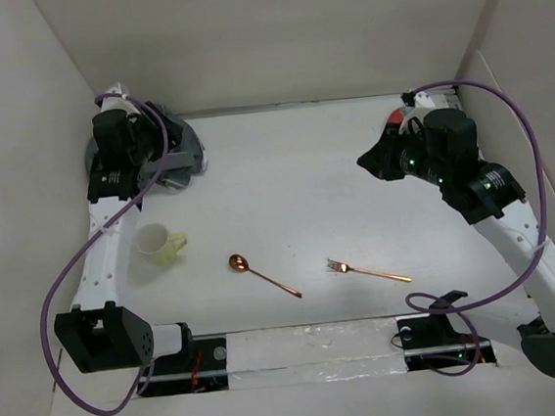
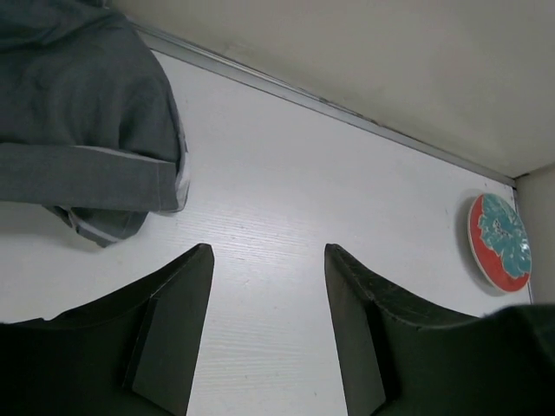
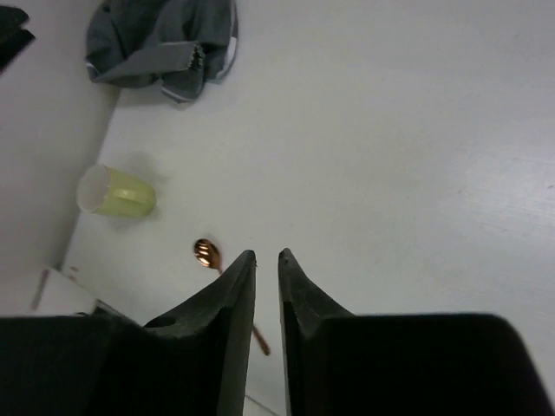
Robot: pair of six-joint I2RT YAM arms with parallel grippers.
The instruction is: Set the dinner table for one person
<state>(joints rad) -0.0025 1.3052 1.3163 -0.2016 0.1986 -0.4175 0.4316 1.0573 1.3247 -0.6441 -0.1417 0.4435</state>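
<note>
The dinner table [image 1: 295, 187] is a white tabletop walled by white panels. On it lie a copper spoon [image 1: 262, 273], a copper fork [image 1: 367, 270] and a pale yellow-green cup [image 1: 161, 244]. A crumpled dark grey placemat [image 1: 182, 160] lies at the far left. My left gripper [image 1: 165, 140] hovers over it, open and empty; in the left wrist view [image 2: 269, 251] the placemat [image 2: 87, 130] is up left. A red and teal plate [image 2: 499, 241] sits at the far right, mostly hidden behind my right arm in the top view [image 1: 399, 116]. My right gripper [image 1: 376, 161] is nearly shut and empty, high above the table [image 3: 267, 256].
White wall panels stand close on the left, back and right. The right wrist view shows the cup [image 3: 117, 192], the spoon [image 3: 206, 253] and the placemat [image 3: 160, 39] below. The arm bases and cables fill the near edge [image 1: 311, 347].
</note>
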